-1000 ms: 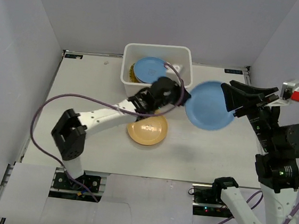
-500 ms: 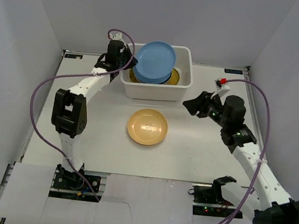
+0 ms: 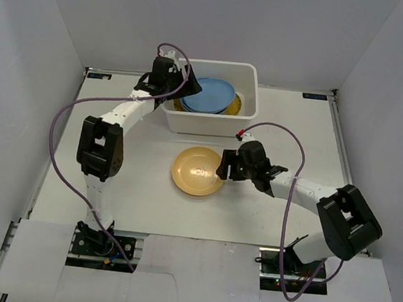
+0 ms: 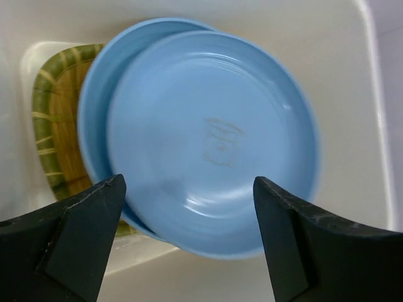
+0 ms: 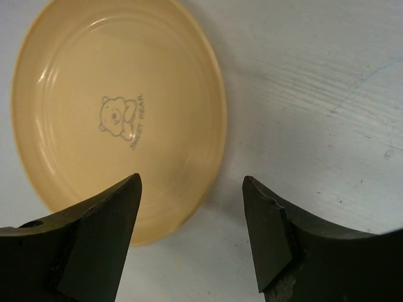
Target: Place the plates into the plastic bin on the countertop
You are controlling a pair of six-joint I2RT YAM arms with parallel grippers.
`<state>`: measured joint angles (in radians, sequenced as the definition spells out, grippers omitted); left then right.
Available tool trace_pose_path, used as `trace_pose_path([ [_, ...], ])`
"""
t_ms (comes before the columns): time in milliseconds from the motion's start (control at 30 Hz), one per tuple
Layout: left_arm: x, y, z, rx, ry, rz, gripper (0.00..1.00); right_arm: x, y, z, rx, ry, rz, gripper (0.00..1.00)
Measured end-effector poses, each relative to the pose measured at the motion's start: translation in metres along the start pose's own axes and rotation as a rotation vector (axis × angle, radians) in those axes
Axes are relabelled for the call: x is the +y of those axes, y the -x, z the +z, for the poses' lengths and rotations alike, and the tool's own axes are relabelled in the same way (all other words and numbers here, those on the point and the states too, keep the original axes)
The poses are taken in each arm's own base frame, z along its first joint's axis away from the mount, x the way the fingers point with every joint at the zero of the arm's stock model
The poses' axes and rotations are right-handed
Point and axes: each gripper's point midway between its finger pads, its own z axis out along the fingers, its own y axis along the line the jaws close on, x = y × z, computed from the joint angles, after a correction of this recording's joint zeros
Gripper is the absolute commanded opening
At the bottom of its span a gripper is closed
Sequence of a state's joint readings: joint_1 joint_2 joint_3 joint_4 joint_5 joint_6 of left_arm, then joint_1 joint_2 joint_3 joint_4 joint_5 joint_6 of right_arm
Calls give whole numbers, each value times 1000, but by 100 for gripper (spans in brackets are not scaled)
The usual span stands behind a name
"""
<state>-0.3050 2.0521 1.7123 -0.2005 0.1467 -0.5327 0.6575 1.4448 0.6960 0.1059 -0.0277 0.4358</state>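
We're hovering left gripper (image 4: 187, 182), released, over blue plates (image 4: 214, 138) in bin (image 3: 204, 122); right gripper (image 5: 191, 182), released, at yellow plate's (image 5: 113, 113) 3 o'clock.

We read small lettering (image 5: 136, 126) ending "BEAR" beside the bear drawing (image 5: 115, 117) on the yellow-orange plate (image 5: 69, 94); the faint mark (image 4: 220, 142) on the blue plate (image 4: 264, 113) is illegible.
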Motion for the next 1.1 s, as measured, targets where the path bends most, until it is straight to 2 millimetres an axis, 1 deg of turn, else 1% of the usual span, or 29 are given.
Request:
trace_pose_path([
  [33,-6,3,-5,-3,-18,10,98,-5,-2,3,-1,-25,1,69],
  [67,-12,8,-10,-10,-35,9,98,-9,-2,7,-5,-46,1,64],
  [100,-19,14,-17,-25,-50,10,98,-12,-2,10,-10,-61,0,56],
  [133,-24,22,-26,-43,-64,13,98,-15,-3,13,-8,-76,0,52],
  [167,-32,32,-38,-71,-83,18,98,-18,-6,17,1,-87,4,46],
  [200,-41,42,-53,-99,-102,21,98,-20,-8,21,9,-94,6,34],
  [267,-60,63,-89,-174,-148,29,98,-24,-15,29,31,-103,14,20],
  [300,-71,75,-115,-222,-177,31,98,-23,-16,32,31,-97,25,8],
  [333,-79,83,-136,-261,-200,30,98,-22,-15,34,24,-96,35,8],
  [400,-97,97,-182,-343,-257,39,98,-15,-4,33,-8,-74,51,8],
  [433,-104,100,-207,-380,-283,45,98,-12,3,30,-27,-66,48,8],
  [500,-110,100,-247,-435,-314,60,98,-7,13,19,-57,-56,32,8],
  [533,-110,96,-266,-457,-320,71,98,-3,21,10,-77,-44,20,8],
  [567,-107,91,-280,-474,-316,81,98,3,30,0,-107,-25,12,8],
  [633,-94,74,-301,-496,-287,96,98,17,55,-25,-178,12,-13,8],
  [667,-85,64,-309,-501,-262,100,98,26,72,-39,-224,34,-30,8],
  [733,-64,39,-316,-491,-209,109,98,45,113,-66,-324,66,-67,8],
  [800,-40,10,-316,-457,-153,114,98,63,163,-92,-442,89,-100,8],
  [833,-26,-6,-314,-435,-122,115,98,68,186,-102,-488,92,-109,8],
  [900,-2,-37,-309,-381,-61,113,98,68,235,-117,-589,69,-114,8],
  [933,9,-49,-307,-361,-34,113,98,64,254,-120,-625,53,-111,8],
  [1000,24,-66,-305,-323,9,115,98,47,289,-114,-665,5,-94,8],
  [1033,27,-69,-304,-312,20,119,98,37,304,-105,-671,-19,-82,8],
  [1100,27,-69,-304,-314,23,130,98,17,322,-81,-658,-61,-64,8],
])
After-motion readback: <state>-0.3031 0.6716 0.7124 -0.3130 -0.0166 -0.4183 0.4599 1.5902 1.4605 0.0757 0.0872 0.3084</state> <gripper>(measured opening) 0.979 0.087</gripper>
